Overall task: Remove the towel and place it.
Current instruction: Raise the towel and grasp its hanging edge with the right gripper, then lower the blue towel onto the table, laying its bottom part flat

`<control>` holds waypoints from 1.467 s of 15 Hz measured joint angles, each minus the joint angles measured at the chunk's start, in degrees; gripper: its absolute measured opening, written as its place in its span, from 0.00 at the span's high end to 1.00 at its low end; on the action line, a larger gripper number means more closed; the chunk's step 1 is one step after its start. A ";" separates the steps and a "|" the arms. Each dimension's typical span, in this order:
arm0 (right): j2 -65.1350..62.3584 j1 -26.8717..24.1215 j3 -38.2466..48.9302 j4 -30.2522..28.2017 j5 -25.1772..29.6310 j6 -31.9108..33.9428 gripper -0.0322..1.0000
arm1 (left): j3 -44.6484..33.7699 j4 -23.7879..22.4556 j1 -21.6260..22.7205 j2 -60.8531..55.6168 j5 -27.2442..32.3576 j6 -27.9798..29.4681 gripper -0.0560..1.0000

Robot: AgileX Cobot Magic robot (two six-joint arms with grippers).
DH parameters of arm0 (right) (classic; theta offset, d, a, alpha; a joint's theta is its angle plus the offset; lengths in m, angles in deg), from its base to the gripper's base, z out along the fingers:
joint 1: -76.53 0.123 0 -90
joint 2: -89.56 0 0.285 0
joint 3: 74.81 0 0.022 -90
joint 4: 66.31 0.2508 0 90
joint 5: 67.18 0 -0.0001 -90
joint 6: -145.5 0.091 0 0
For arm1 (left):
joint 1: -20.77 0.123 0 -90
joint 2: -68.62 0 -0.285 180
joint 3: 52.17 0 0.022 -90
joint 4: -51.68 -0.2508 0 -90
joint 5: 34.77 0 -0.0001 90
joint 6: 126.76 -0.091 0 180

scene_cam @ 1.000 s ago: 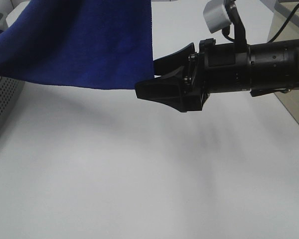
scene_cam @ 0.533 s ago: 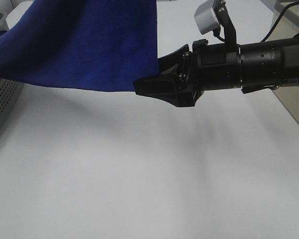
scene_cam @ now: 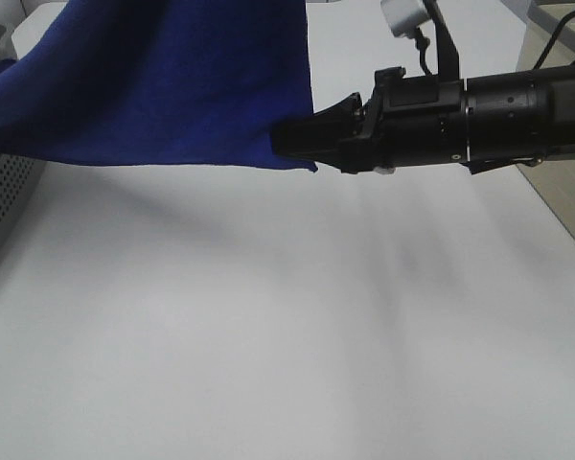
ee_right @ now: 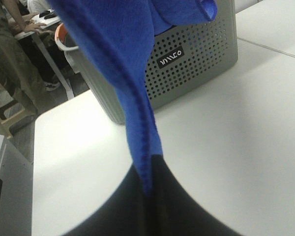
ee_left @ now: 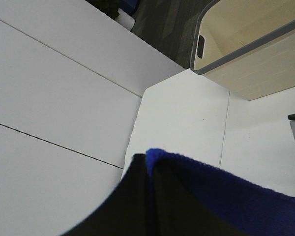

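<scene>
Right gripper (scene_cam: 295,146), jaws pressed narrow, is pinching the towel (scene_cam: 172,86) at its lower corner, w/ the stitched hem running down btwn the black fingers (ee_right: 187,216). Left gripper (ee_left: 146,160) is likewise clamping a plush royal-blue edge. The cloth is hanging spread above the white table (scene_cam: 268,335), its far end reaching over the grey perforated basket (ee_right: 196,64); basket contents can't be told. A beige bin (ee_left: 246,49) w/ grey rim is standing on the table.

Jaws of the right gripper (ee_right: 147,192) pinch the hem of the towel (ee_right: 120,44), grey perforated basket (ee_right: 204,66) behind.
</scene>
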State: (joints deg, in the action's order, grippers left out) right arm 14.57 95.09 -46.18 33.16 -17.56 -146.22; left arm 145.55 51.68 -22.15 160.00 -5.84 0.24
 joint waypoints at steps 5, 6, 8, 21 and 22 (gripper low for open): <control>-7.73 0.00 -0.17 -13.69 -9.45 21.43 0.95 | 0.00 0.52 0.00 3.67 -3.04 0.34 0.95; -9.22 0.00 -1.09 -21.20 -11.06 28.88 0.95 | 0.00 1.60 0.00 4.81 -5.27 0.40 0.95; -11.63 0.00 -4.35 -37.93 -11.06 46.58 0.95 | 0.00 3.27 0.00 6.76 -8.77 0.46 0.95; -16.79 0.00 -39.99 -95.05 10.77 89.04 0.95 | 0.00 3.78 3.78 7.39 -21.37 3.27 0.95; -16.79 0.00 -40.34 -95.74 10.94 88.29 0.95 | 0.00 3.78 4.47 6.47 -20.68 3.72 0.95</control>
State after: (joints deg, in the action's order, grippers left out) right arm -2.21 95.09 -86.52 -62.59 -6.61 -57.93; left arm 145.55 55.46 -17.68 166.47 -26.52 3.96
